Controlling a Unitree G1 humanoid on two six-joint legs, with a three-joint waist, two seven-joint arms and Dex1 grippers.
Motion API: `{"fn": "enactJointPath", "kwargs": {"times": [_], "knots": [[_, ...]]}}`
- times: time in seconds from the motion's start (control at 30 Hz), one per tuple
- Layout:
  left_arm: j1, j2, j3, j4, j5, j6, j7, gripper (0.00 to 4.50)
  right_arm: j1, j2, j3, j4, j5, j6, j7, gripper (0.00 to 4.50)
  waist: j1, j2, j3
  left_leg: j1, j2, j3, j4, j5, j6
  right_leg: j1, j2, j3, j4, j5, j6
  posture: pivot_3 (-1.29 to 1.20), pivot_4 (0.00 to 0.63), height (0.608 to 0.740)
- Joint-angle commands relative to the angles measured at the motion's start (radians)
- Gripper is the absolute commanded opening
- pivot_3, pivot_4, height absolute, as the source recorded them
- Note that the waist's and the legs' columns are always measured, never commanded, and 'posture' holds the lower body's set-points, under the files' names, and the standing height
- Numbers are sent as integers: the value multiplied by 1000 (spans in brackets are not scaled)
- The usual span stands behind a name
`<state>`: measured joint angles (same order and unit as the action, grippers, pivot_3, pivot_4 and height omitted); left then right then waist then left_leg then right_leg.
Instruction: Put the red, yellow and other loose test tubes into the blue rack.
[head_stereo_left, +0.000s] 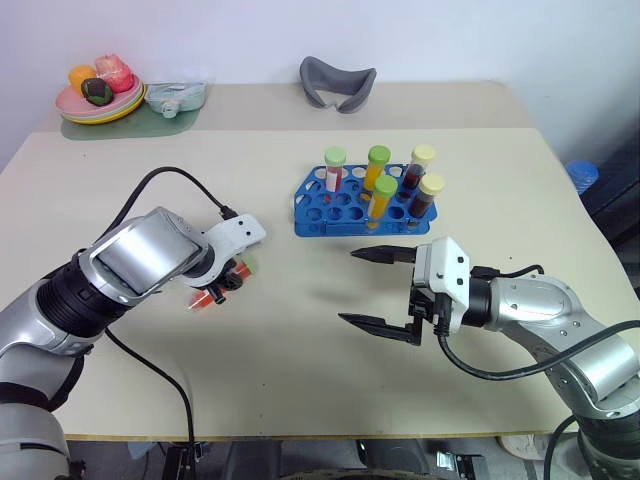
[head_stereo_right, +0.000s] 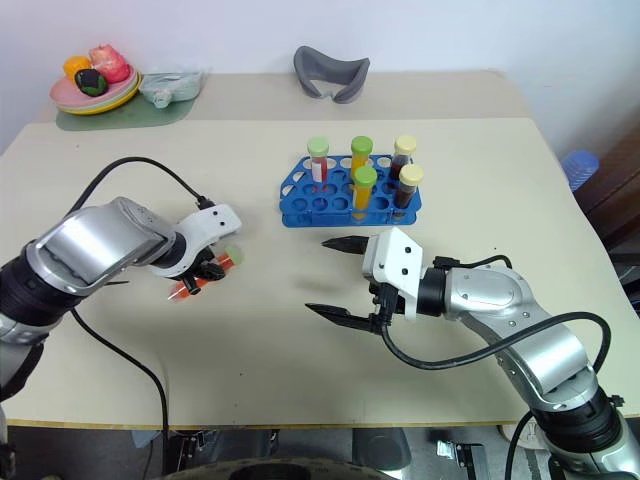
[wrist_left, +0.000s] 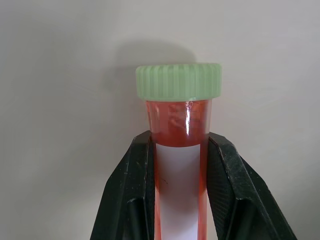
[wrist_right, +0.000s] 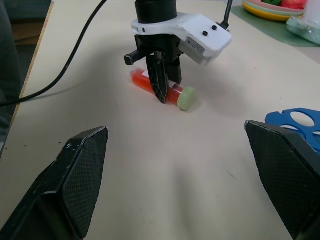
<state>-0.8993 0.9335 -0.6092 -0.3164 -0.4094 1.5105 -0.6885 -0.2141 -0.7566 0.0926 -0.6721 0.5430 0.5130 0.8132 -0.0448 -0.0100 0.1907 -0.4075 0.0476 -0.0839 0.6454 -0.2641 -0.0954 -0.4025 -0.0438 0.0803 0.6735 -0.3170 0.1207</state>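
A: Left of centre in the head view, the left end effector points down at the bench, its two black fingers clamped on the red test tube, which lies on its side on the bench top with the light-green cap clear of the grip.

B: And the right end effector?

A: Lower right of centre, spread wide and holding nothing, its fingertips aimed across at the left arm.

B: Where is the blue rack?

A: Upper middle of the frame, above the right end effector. Five capped tubes stand upright in it: a red one with a white label, two yellow-orange with green caps, two dark maroon with pale-yellow caps.

B: Anything at the far edge?

A: A grey curved holder at top centre; a plate of toy food on a green mat in the upper left corner.
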Motion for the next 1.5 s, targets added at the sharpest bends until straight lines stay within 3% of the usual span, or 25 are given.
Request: {"fn": "enactJointPath", "kwargs": {"times": [0.03, 0.1, 0.17, 0.23, 0.4, 0.5, 0.7, 0.93, 1.5], "knots": [[25, -31, 227, -48, -8, -136, 18, 786, 17, 15, -40, -30, 14, 6, -28, 4500, 1, 0, 0, 0, 0, 0, 0, 0, 0, 0, 0, 0, 0, 0, 0, 0, 150, 740], [64, -100, 383, -90, -41, -248, 26, 786, 42, 32, -68, -21, 25, 24, -67, 4500, 6, -1, 1, -1, 0, 0, 1, 0, 0, 0, 0, -1, 0, 0, 0, 0, 150, 740], [111, -243, 540, -139, -73, -394, 80, 786, 85, 56, -80, 16, -20, 31, -130, 4500, 15, -1, 0, -2, 0, 0, 2, 0, 0, 0, -1, -1, -1, 0, 0, 0, 150, 740], [152, -326, 595, -165, -65, -474, 123, 786, 117, 84, -92, 35, -41, 41, -184, 4500, 23, -2, 0, -2, 0, 0, 2, 0, 0, 2, -2, -2, -3, 0, 0, 0, 150, 740], [267, -564, 546, -134, 28, -782, 223, 786, 179, 228, -184, 39, 66, 78, -293, 4500, 26, 0, -1, 1, 0, 1, 2, 0, 0, 4, -1, -1, -3, 0, 0, 0, 150, 740], [280, -697, 522, -10, 137, -1015, 326, 786, 214, 241, -199, 29, 74, 87, -303, 4500, 32, 0, -1, 1, -1, 1, 3, -1, 1, 5, -2, -1, -4, 0, 1, 0, 150, 740], [267, -842, 472, 286, 282, -1422, 390, 786, 253, 230, -195, 33, 50, 75, -301, 4500, 29, 1, -2, 1, -1, 1, 2, -1, 2, 5, -2, -1, -5, 0, 1, 0, 150, 740], [280, -898, 435, 451, 306, -1559, 333, 786, 260, 237, -200, 31, 50, 72, -313, 4500, 27, 1, -2, 1, -1, 1, 2, -1, 2, 5, -1, -1, -5, 0, 1, 0, 150, 740], [301, -929, 436, 560, 329, -1615, 311, 786, 252, 237, -205, 38, 62, 73, -311, 4500, 29, 1, -2, 1, -1, 1, 2, -1, 2, 6, -1, -1, -5, 0, 1, 0, 150, 740]]}}
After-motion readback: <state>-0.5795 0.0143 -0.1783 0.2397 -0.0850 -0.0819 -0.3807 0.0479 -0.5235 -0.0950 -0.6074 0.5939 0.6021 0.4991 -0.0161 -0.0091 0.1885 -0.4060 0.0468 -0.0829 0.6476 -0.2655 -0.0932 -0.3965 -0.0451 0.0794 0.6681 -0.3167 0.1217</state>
